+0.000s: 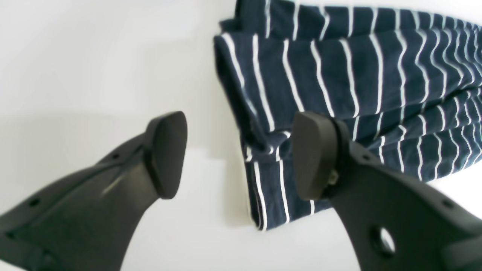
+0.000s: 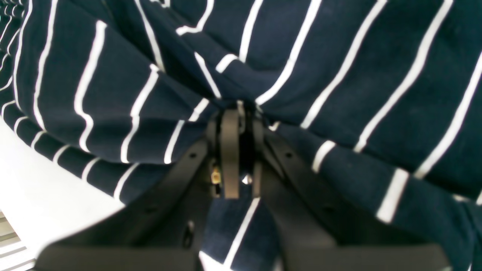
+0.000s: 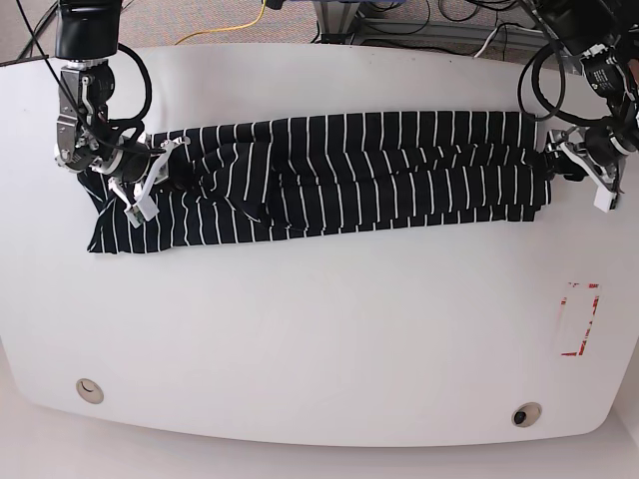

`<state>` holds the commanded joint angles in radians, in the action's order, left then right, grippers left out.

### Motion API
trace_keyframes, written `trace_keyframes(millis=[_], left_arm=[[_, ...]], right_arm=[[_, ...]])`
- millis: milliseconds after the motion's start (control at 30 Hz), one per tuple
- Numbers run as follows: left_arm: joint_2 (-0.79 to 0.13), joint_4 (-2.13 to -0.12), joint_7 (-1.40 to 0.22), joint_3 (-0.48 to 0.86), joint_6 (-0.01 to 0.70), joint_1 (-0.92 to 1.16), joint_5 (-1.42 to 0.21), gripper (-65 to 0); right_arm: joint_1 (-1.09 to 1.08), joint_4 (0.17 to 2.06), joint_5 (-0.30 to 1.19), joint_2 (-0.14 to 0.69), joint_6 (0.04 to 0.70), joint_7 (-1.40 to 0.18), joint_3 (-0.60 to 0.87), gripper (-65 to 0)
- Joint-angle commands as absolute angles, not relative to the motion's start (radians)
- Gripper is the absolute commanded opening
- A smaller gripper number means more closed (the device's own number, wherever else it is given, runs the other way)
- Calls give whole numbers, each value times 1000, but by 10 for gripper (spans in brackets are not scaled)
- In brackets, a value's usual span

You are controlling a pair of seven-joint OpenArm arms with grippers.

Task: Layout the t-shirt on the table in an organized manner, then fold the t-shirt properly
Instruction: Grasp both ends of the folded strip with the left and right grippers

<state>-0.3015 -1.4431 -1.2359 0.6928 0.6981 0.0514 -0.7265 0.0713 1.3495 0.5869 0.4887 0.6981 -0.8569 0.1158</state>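
Note:
The t-shirt (image 3: 339,175), dark with thin white stripes, lies stretched in a long wrinkled band across the far half of the table (image 3: 319,329). At its left end in the base view, my right gripper (image 3: 182,182) is shut on a bunched fold. The right wrist view shows this gripper (image 2: 241,113) pinching the t-shirt (image 2: 339,75), which fills most of the frame. At the other end, my left gripper (image 3: 552,165) stands open. Its pads (image 1: 165,154) straddle the folded edge of the t-shirt (image 1: 339,75) from above, not closing on it, and the gripper (image 1: 239,156) hangs over the table (image 1: 94,56).
A small red rectangular outline (image 3: 579,319) is marked near the right edge. Two round holes (image 3: 90,389) (image 3: 526,413) sit near the front edge. Cables (image 3: 230,25) lie on the floor beyond the far edge. The table's rim (image 2: 22,218) shows at the lower left of the right wrist view.

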Motion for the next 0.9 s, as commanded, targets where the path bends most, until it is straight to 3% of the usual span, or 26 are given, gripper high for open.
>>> trace_keyframes(millis=[400, 900], left_arm=[[-294, -1432, -1239, 565, 698, 44, -730, -240], [-278, -1406, -1239, 533, 698, 77, -725, -242]], right_arm=[[73, 1349, 587, 487, 698, -857, 116, -607], [73, 1349, 587, 493, 698, -857, 120, -609]])
